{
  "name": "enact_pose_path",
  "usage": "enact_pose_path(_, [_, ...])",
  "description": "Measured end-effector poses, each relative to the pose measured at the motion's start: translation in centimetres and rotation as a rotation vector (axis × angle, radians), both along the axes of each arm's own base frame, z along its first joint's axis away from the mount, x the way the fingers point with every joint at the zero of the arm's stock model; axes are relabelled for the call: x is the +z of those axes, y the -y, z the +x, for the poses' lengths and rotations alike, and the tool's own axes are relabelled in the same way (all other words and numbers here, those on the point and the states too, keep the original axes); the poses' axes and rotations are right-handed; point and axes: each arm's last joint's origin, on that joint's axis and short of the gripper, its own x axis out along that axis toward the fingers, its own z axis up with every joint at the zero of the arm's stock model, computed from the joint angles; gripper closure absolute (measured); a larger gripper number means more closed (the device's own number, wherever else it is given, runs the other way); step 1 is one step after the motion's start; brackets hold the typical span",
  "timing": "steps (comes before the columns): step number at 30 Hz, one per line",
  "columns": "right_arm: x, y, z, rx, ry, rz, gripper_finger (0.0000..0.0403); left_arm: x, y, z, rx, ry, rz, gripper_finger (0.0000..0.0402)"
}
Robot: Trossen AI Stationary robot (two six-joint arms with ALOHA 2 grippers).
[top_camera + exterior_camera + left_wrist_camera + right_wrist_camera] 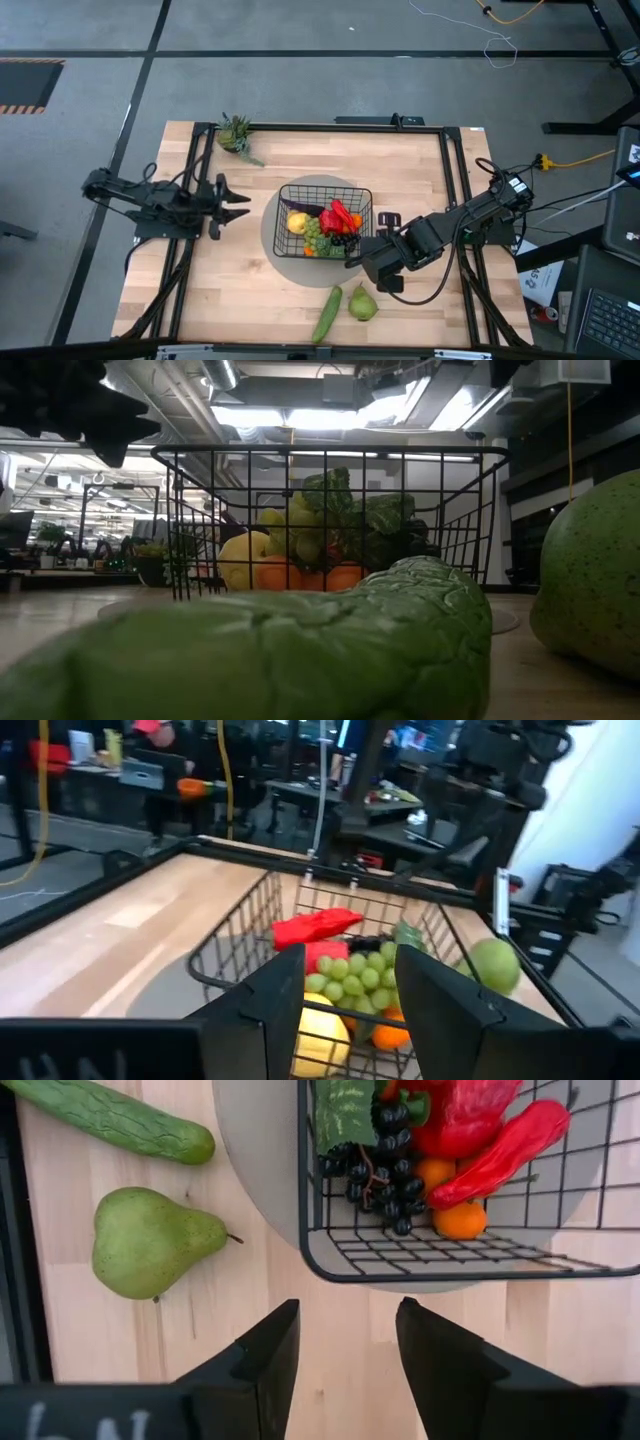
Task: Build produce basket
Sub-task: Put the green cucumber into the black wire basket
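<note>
Right end effector (352, 258) hovers released and empty, fingers spread, just off the near right corner of the black wire-mesh basket (366, 203), which sits mid-worktop on a grey round mat (272, 235). Inside it: yellow fruit (297, 222), green grapes (314, 238), red peppers (338, 216), dark grapes (385, 1155), small oranges (461, 1220). A green pear (362, 304) and green cucumber (327, 313) lie on the light wooden worktop (250, 290) nearby. Left end effector (243, 205) waits released, left of the basket.
</note>
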Motion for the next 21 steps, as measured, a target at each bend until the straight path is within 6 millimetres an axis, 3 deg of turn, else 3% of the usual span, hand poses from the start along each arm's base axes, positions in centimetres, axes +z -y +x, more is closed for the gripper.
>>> enact_pose_path(9, [0.0, 0.1, 0.1, -0.010, 0.029, -0.044, 0.0234, -1.9, 0.1, 0.5, -0.009, 0.091, 0.010, 0.0250])
enact_pose_path(21, [0.1, 0.1, 0.4, 0.004, 0.076, -0.088, 0.0234, -2.1, -0.8, 0.8, -0.010, 0.066, 0.115, 0.0250])
